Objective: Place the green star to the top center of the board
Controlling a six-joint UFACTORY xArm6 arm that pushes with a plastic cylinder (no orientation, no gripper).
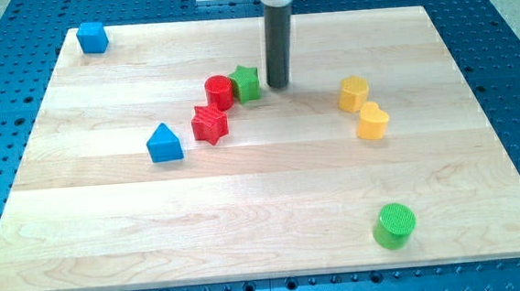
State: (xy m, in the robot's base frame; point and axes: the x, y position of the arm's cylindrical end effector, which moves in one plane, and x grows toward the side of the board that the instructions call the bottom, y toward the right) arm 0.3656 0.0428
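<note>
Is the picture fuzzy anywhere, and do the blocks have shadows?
In the camera view everything looks sharp; the wooden board is evenly lit with only a mild sheen, the green cylinder and green star cast small soft shadows, and my tip leaves a faint one just right of the star.

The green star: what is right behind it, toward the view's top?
To the right of the green star and slightly behind stands my tip, close beside it; contact is unclear. Directly behind is bare board. The rod covers a strip of board.
</note>
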